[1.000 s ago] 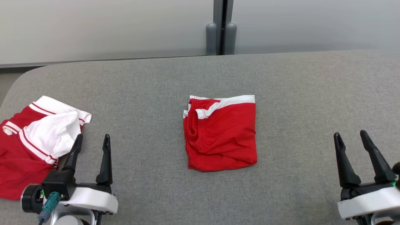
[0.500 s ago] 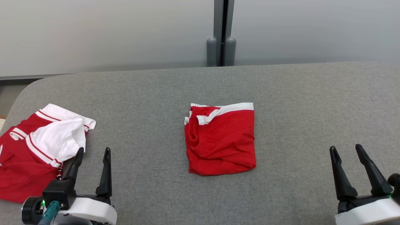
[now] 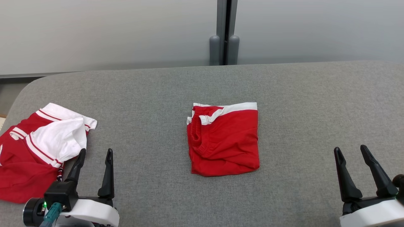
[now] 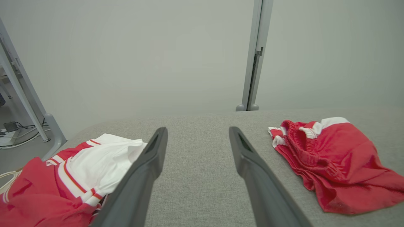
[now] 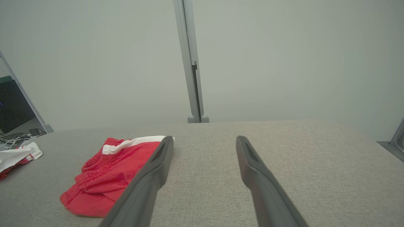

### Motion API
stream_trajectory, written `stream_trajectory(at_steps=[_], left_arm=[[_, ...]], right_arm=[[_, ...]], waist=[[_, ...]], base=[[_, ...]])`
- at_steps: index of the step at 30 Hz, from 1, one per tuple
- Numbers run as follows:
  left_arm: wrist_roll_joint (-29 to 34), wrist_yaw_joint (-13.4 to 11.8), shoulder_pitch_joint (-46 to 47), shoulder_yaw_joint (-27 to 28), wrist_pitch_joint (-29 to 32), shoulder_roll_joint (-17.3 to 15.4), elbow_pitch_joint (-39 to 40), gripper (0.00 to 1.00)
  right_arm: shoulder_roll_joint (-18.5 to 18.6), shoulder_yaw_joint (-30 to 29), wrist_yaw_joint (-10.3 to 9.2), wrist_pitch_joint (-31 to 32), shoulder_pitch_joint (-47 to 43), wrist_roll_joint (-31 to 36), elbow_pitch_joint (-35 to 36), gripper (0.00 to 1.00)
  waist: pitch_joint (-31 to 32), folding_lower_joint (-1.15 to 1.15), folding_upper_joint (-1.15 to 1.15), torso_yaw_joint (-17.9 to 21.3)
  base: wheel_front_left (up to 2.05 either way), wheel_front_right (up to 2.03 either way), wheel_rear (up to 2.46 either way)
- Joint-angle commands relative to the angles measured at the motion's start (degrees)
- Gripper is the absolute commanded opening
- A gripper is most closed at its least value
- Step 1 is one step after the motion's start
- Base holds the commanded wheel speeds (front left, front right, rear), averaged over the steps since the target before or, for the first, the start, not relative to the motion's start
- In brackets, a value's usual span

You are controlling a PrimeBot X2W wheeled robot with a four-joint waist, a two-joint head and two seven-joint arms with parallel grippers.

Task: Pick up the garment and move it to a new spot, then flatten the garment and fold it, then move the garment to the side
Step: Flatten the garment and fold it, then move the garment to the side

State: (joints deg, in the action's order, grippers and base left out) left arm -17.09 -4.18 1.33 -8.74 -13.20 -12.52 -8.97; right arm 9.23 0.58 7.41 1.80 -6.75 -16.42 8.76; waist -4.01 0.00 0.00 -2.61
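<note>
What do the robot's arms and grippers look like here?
Both the left gripper and right gripper have two long tapered black fingers on glossy white wrist shells. The left wrist carries a teal cable plug and a green light.

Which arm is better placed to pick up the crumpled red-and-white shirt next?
Left. The open left claw sits right beside the shirt; the open right claw is far off, beyond the folded red shorts.
</note>
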Motion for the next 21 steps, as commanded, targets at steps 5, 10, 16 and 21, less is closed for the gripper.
stream_trajectory(at_steps=[5,10,16,21], left_arm=[[-0.07,-0.35,1.12,-0.52,-0.43,-0.29,-0.29,1.00],[0.10,-0.28,3.03,-0.95,-0.82,0.39,-0.03,1.00],[0.43,0.32,7.92,-1.66,-1.60,2.43,0.18,1.00],[1.08,0.80,12.00,-2.35,-1.95,5.04,0.35,1.00]], right_arm=[[0.54,-0.73,0.14,0.47,-0.39,0.46,0.64,1.00],[1.27,-0.87,0.14,0.81,0.86,0.03,0.50,1.00],[3.10,0.60,0.14,1.75,4.91,-1.02,-2.31,1.00],[4.69,2.32,0.13,1.62,10.92,-3.47,-9.05,1.00]], waist=[[-0.53,0.00,0.00,-0.85],[-2.12,0.00,0.00,-2.59],[-7.53,0.00,0.00,-7.14],[-12.07,0.00,0.00,-11.38]], base=[[0.00,0.00,0.00],[0.00,0.00,0.00],[0.00,0.00,0.00],[0.00,0.00,0.00]])
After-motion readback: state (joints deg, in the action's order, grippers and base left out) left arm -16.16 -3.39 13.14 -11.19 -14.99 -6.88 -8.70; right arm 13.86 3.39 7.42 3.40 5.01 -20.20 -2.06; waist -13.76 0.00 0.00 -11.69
